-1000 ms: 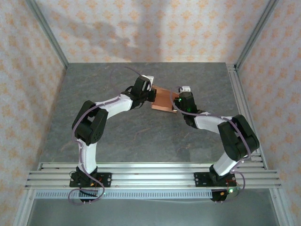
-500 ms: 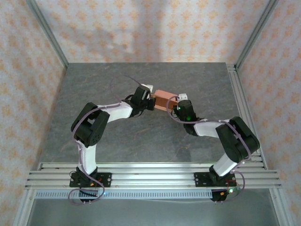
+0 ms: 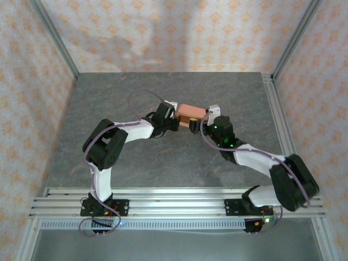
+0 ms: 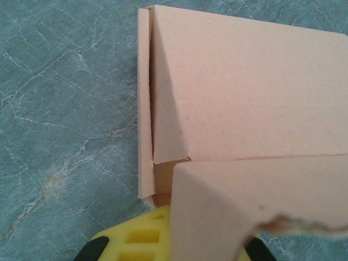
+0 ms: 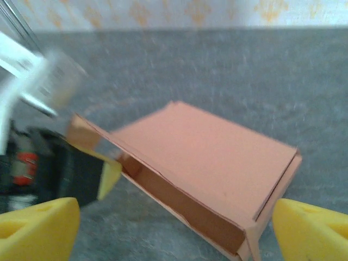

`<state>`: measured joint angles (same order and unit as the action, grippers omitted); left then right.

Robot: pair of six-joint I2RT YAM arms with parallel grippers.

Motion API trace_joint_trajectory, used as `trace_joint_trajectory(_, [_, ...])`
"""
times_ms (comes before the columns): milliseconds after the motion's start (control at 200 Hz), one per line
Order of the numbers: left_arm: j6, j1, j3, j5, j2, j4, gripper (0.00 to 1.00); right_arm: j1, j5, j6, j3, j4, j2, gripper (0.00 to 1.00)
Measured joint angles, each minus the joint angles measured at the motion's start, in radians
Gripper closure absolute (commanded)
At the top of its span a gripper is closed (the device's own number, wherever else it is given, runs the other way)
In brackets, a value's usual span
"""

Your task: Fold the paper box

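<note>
Stretching out since 0.5 s ago, the right arm now has its elbow lower and nearer the table's right rail, and the right gripper (image 3: 209, 117) has risen slightly from where it was, while the paper box (image 3: 191, 112) and the left gripper (image 3: 176, 120) have hardly moved. Seen from above, the box lies on the grey marbled table (image 3: 163, 163) near its middle, directly between the 2 grippers, with the left one touching its left end and the right one just beside its right end. From the left wrist, the salmon card (image 4: 244, 92) has a narrow side tab folded along its left edge, and a flap with a torn-looking edge comes down over a yellow finger pad (image 4: 136, 242); the left fingers are closed together and pinch that flap. From the right wrist, the box (image 5: 206, 157) appears as a shallow folded shell with its long near side open, and the left arm's yellow pad (image 5: 109, 175) is pressed at its left corner. The right arm's 2 yellow fingertips (image 5: 38, 228) stand spread wide apart in the lower corners, touching nothing, with the box beyond them.
</note>
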<state>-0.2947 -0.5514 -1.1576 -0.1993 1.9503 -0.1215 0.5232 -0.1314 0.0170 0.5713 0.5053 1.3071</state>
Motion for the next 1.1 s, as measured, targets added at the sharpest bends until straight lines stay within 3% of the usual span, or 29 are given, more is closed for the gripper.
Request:
trace_joint_trajectory(150, [0.000, -0.002, 0.000, 0.000, 0.000, 0.001, 0.97, 0.000, 0.052, 0.072, 0.025, -0.053, -0.109, 0.09])
trace_joint_trajectory(425, [0.005, -0.012, 0.016, -0.008, -0.019, 0.009, 0.51, -0.095, 0.146, 0.388, 0.323, -0.405, 0.065, 0.13])
trace_joint_trajectory(611, [-0.020, -0.014, 0.114, -0.009, -0.109, -0.006, 0.32, -0.131, 0.068, 0.478, 0.420, -0.547, 0.274, 0.13])
trace_joint_trajectory(641, [-0.023, -0.015, 0.135, -0.009, -0.130, -0.010, 0.24, -0.134, 0.051, 0.484, 0.430, -0.562, 0.301, 0.13])
trace_joint_trajectory(716, [-0.034, -0.019, 0.187, -0.008, -0.180, -0.028, 0.19, -0.142, 0.005, 0.499, 0.454, -0.595, 0.362, 0.14])
trace_joint_trajectory(741, [-0.033, -0.019, 0.208, -0.008, -0.201, -0.037, 0.11, -0.145, -0.008, 0.502, 0.462, -0.603, 0.380, 0.16])
trace_joint_trajectory(941, [-0.057, -0.025, 0.399, 0.028, -0.417, -0.096, 0.02, -0.183, -0.125, 0.503, 0.510, -0.634, 0.486, 0.34])
trace_joint_trajectory(1101, [-0.095, 0.018, 0.379, 0.040, -0.487, -0.084, 0.00, -0.207, -0.201, 0.402, 0.565, -0.672, 0.539, 0.45])
